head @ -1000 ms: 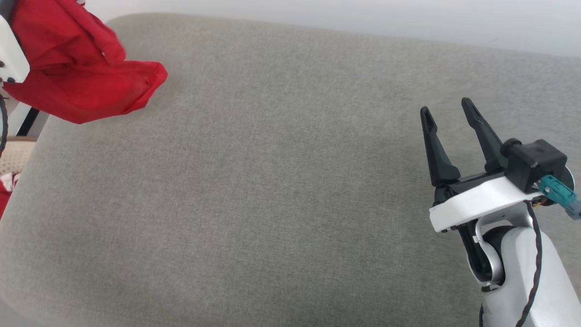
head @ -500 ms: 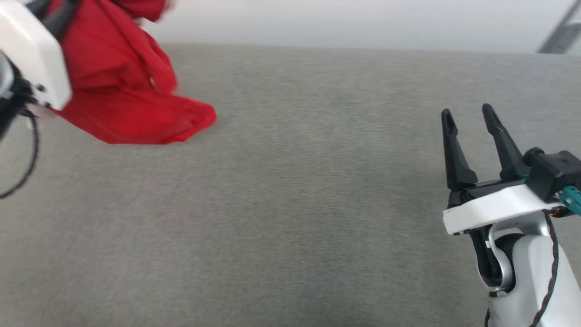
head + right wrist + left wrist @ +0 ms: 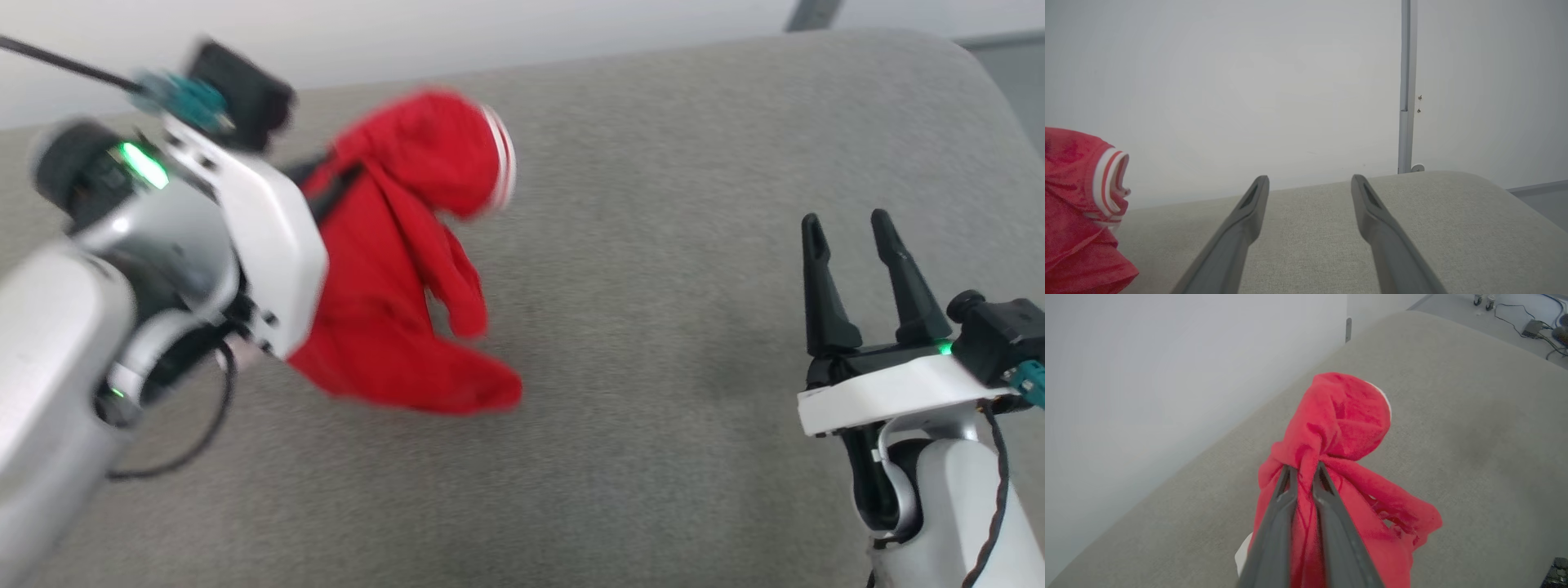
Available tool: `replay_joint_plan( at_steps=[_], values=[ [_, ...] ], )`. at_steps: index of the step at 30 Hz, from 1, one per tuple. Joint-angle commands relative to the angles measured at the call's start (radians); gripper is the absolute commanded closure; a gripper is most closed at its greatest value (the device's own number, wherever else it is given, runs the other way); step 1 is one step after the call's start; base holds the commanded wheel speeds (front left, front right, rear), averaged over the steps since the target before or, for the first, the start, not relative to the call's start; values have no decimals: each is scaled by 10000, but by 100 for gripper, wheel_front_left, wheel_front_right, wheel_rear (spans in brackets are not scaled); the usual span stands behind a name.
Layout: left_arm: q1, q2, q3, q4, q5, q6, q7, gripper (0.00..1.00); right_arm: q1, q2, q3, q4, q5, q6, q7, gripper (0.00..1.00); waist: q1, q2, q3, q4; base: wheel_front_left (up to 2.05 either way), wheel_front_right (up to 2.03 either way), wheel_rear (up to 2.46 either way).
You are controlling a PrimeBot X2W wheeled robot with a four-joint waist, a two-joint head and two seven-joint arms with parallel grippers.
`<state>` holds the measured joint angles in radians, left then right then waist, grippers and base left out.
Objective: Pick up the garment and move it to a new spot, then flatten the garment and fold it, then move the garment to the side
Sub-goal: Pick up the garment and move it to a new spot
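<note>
Carrying the garment (image 3: 392,286) as a crumpled red bunch, upper left-centre of the head view, above the grey cushion (image 3: 653,367). Showing the red-white striped trim (image 3: 500,155) at the top of the bunch, facing the right of the frame, with loose red folds drooping toward the lower middle. Too blurred for telling contact between the lowest fold and the cushion.

Pinching a gathered knot of red cloth between the nearly pressed-together fingers of the left gripper (image 3: 1305,468), mid-frame in the left wrist view, with fabric spilling down either side of the fingers and a sliver of white peeking out at the bottom.

Holding the right gripper (image 3: 846,219) spread wide and empty at the lower right of the head view, well apart from the garment, fingers pointing up the frame. Looking, in the right wrist view, between those parted fingers at the cushion's far edge and the pale wall (image 3: 1249,81), with the garment at the left edge of that frame.

Judging the step in hand as the first one: moving the picked-up garment to a new spot. Flattening, folding and setting aside apparently not yet begun, going by the bunched state of the cloth.

Probably calling next for lowering the bunch onto the open middle of the cushion and loosening the pinch there, away from the rounded edges. After that, likely needing both grippers for finding a hem or sleeve and drawing the cloth out flat.
</note>
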<state>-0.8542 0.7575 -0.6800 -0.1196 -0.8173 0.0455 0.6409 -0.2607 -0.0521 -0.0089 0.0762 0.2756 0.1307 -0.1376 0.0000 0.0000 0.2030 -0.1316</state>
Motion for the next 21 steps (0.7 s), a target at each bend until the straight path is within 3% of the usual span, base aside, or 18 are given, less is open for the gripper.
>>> replay_joint_plan(
  at_steps=[1, 8, 21],
  values=[
    [255, -77, -179, 6, 31, 92, 106, 100, 45, 21, 79, 103, 138, 1, -136, 0, 0, 0, 205, -459, 0, 0, 0],
    [1062, -676, -1096, 933, -46, -10, 315, 100, -154, 16, 465, 502, 469, 1, -478, 0, 0, 0, 475, -997, 0, 0, 0],
    [1453, -1922, -2498, 4196, 188, -910, 354, 100, -560, 16, 1093, 1059, 797, 1, -824, 0, 0, 0, 763, -1432, 0, 0, 0]
  ],
)
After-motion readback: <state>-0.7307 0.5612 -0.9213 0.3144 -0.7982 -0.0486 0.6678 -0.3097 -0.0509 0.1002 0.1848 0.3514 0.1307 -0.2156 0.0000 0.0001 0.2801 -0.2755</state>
